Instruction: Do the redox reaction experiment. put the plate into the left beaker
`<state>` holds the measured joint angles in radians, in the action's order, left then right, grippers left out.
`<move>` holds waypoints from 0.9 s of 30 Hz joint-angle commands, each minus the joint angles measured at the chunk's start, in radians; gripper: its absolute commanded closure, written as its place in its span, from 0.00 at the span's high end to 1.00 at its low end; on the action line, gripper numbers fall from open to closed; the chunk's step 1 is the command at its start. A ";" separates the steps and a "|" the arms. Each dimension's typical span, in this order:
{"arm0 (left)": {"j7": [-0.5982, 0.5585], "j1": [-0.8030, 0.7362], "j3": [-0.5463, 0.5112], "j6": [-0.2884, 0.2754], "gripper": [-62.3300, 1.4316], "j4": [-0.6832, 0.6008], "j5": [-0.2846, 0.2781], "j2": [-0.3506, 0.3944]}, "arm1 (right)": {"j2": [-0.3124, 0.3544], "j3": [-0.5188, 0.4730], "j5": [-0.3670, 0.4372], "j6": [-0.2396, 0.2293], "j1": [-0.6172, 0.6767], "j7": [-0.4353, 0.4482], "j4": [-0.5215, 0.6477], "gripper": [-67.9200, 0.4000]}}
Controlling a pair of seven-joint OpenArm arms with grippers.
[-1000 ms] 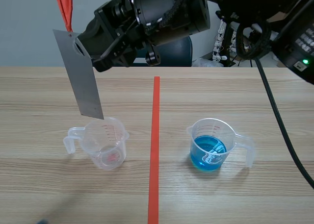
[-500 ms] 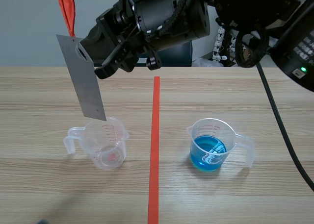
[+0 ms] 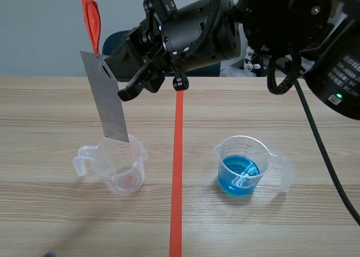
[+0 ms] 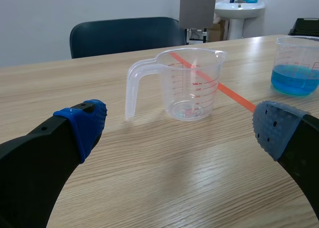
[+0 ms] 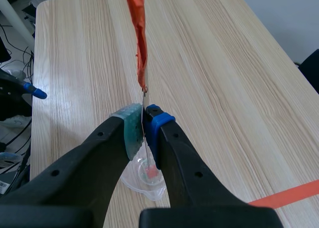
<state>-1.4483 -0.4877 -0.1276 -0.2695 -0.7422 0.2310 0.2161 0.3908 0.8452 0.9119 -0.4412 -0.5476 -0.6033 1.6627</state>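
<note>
A grey metal plate (image 3: 109, 102) with an orange-red ribbon (image 3: 91, 21) at its top hangs tilted over the left beaker (image 3: 121, 167). The beaker is clear and holds no liquid. The right arm crosses the top of the scene view, and my right gripper (image 3: 112, 67) is shut on the plate's upper end. The right wrist view shows the plate edge-on in my right gripper (image 5: 143, 120), with the beaker (image 5: 144, 175) below. In the left wrist view the plate (image 4: 198, 7) ends a little above the beaker's (image 4: 187, 83) rim. My left gripper (image 4: 180, 127) is open above the table, short of the beaker.
A second clear beaker (image 3: 244, 167) holding blue liquid stands right of the orange tape line (image 3: 178, 172). A dark chair (image 4: 124, 36) stands behind the table's far edge.
The right arm has carried the plate to the right and lower. Its bottom corner was already over the beaker and still hangs over the mouth.
</note>
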 commanded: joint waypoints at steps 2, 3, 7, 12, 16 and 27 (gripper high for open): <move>-0.018 -0.008 -0.008 -0.002 0.99 -0.016 -0.009 0.001 | -0.003 -0.013 0.007 -0.012 -0.012 0.038 -0.013 0.01; -0.018 -0.008 -0.008 -0.002 0.99 -0.016 -0.009 0.001 | -0.003 -0.013 0.007 -0.027 -0.012 0.047 -0.021 0.01; -0.018 -0.008 -0.008 -0.002 0.99 -0.016 -0.009 0.001 | -0.003 -0.013 0.007 -0.031 -0.012 0.066 -0.047 0.01; -0.018 -0.008 -0.008 -0.002 0.99 -0.016 -0.009 0.001 | -0.003 -0.013 0.008 -0.051 -0.012 0.072 -0.068 0.01; -0.018 -0.008 -0.008 -0.002 0.99 -0.016 -0.009 0.001 | -0.003 -0.007 0.007 -0.054 -0.012 0.084 -0.080 0.01; -0.018 -0.002 -0.008 -0.002 0.99 -0.016 -0.009 0.001 | -0.023 0.071 -0.040 -0.060 -0.012 0.151 -0.161 0.01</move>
<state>-1.4483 -0.4873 -0.1276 -0.2695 -0.7422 0.2310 0.2161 0.3817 0.9245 0.8600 -0.4942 -0.5472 -0.4744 1.4979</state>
